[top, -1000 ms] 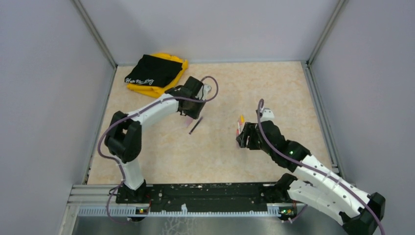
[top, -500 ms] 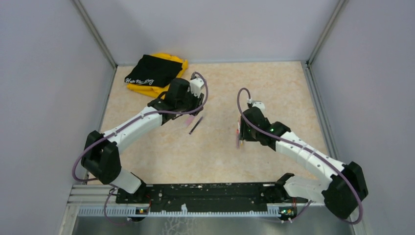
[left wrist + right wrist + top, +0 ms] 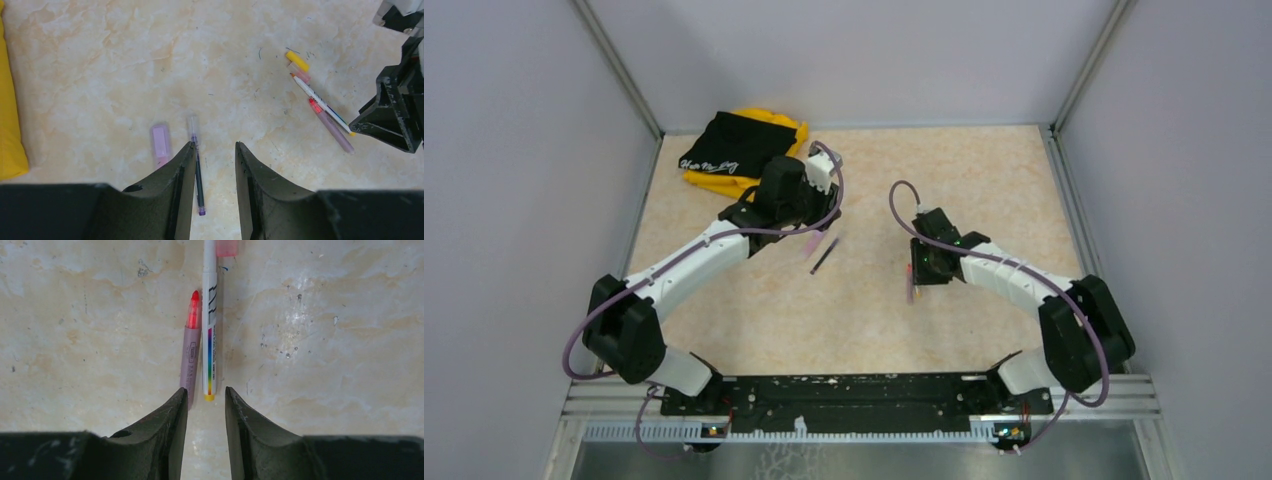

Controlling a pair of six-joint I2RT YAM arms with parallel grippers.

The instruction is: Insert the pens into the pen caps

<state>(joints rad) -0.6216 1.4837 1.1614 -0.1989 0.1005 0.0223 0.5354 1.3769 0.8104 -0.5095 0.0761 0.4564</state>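
Two narrowly parted end effectors grip nothing: left end effector (image 3: pixel 212 147) over the thin black pen (image 3: pixel 198 180), right end effector (image 3: pixel 206 392) at the white plastic pen (image 3: pixel 210 340). Bare beige tabletop (image 3: pixel 864 320) lies between them.

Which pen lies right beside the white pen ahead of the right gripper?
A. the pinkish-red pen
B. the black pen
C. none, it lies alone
A: the pinkish-red pen lies alongside the white pen ahead of the right gripper; the black pen is by the left gripper.
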